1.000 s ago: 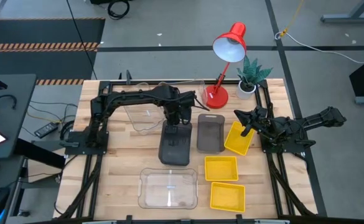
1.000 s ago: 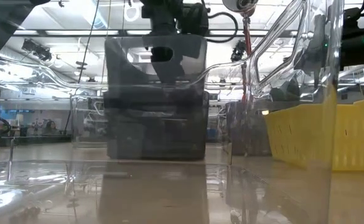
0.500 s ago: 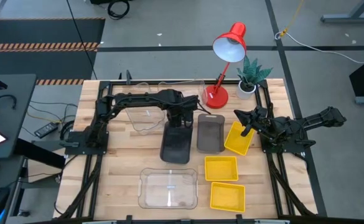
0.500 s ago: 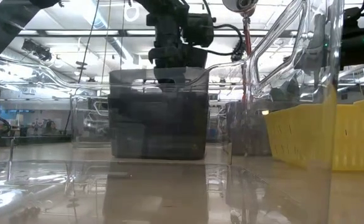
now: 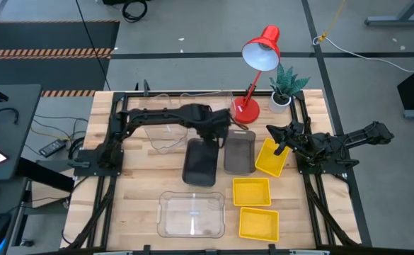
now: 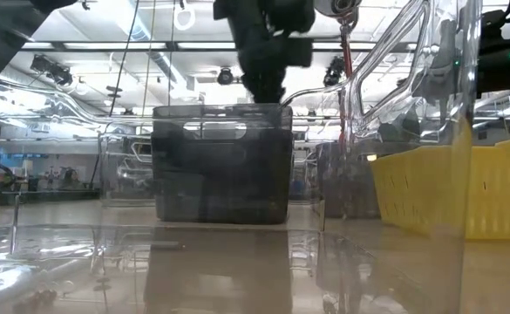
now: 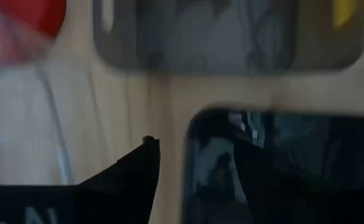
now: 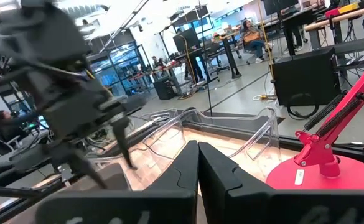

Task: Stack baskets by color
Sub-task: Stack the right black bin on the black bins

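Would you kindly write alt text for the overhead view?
The left claw hangs open above a dark grey basket at the table's middle, a second grey basket beside it. Three yellow baskets lie right, a clear one in front.

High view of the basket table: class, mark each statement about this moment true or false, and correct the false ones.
1. Three yellow baskets lie on the table's right half. True.
2. The left gripper is clamped on a dark grey basket. False: its fingers are open, above that basket's far end and clear of it.
3. A second dark grey basket lies directly right of that one. True.
4. The red desk lamp stands at the table's near edge. False: it stands at the far edge, beside the potted plant.
5. The right gripper holds a clear basket. False: it is shut and empty, over a tilted yellow basket.
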{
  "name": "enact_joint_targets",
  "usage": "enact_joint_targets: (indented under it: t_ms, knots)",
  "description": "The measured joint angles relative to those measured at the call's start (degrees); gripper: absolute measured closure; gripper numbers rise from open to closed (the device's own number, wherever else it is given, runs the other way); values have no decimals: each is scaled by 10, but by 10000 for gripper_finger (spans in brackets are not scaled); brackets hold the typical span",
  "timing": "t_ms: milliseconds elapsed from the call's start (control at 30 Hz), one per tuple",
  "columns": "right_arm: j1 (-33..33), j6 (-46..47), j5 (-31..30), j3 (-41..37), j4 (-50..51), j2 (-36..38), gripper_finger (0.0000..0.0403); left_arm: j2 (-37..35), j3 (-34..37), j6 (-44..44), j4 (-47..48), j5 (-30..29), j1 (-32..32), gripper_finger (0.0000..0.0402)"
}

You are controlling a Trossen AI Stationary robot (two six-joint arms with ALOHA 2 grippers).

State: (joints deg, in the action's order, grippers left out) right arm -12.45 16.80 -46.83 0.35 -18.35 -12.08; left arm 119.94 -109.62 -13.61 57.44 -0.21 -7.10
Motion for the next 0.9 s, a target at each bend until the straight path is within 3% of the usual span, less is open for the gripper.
enact_joint_targets:
  t_ms: [467, 900]
  knots:
    - [0, 0, 0, 0, 0, 0, 391, 17, 24, 45, -172, 2, 103, 242]
    - [0, 0, 2, 0, -4, 0, 391, 70, 23, 42, -215, 18, 140, 260]
